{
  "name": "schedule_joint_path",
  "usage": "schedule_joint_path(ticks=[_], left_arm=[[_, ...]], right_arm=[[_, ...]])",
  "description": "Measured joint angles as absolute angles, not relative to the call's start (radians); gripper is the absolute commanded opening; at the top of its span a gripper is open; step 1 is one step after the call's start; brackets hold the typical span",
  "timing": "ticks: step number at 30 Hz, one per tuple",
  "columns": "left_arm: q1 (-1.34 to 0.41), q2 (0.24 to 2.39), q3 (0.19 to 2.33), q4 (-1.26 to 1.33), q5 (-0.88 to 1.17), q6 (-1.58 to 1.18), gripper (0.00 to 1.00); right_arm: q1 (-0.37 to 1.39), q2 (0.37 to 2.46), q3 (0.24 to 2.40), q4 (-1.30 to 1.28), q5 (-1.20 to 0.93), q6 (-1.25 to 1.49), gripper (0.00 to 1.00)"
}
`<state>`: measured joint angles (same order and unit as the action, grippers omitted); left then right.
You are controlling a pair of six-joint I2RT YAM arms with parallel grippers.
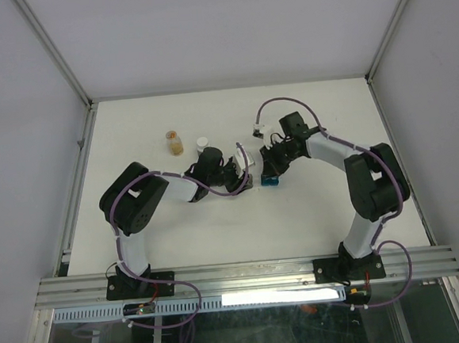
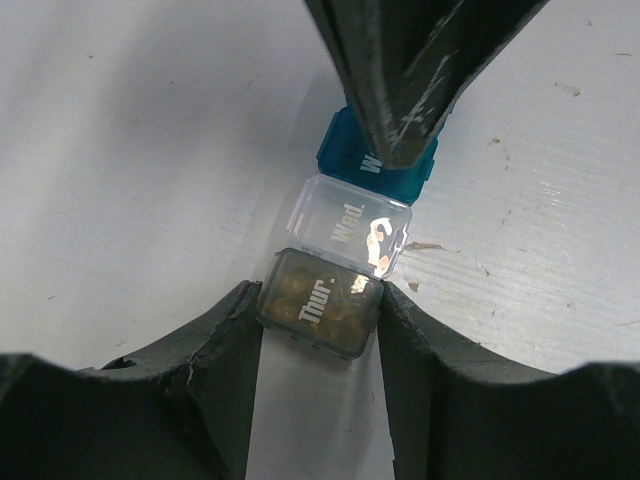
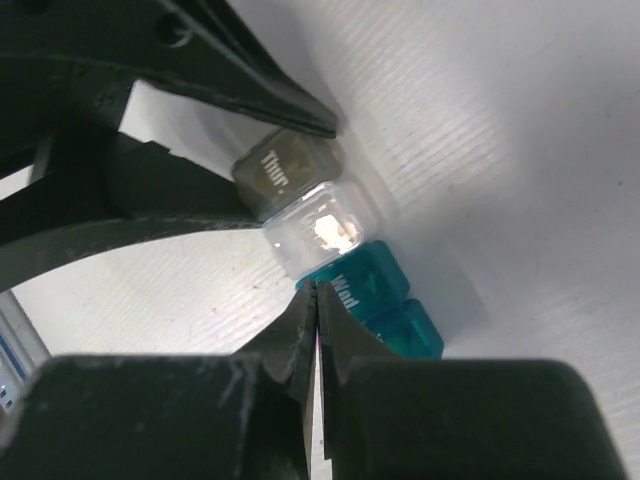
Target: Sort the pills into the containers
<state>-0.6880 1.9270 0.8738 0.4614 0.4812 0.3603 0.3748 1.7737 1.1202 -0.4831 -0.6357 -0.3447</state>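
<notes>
The small smoky-grey cube-like plastic box point(image 2: 320, 298) sits mid-table, pinched between the partly parted fingers of the left gripper point(image 2: 320, 308). Seen from the left wrist, a clear plastic box point(image 2: 352, 225) touches it at one o'clock. Beyond that lies the teal-blue oblong plastic box point(image 2: 343, 157), where the right gripper point(image 3: 318, 292) rests its tips, closed tight and empty.

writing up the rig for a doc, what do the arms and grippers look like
The left arm and right arm are white links between bulky black joints, on black bases. A purple cable loops along each. The left gripper's fingers are matte black wedges with chipped edges; the right gripper's fingers are the same black, with pale scuffs.
</notes>
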Motion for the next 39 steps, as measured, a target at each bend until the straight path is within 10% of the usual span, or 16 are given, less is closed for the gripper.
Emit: schedule_joint_path(ticks=[39], left_arm=[[-0.687,1.950,0.914,0.431,0.507,0.367,0.44]], right_arm=[[0.392,1.781,1.127,-0.481,-0.535,-0.408,0.00]])
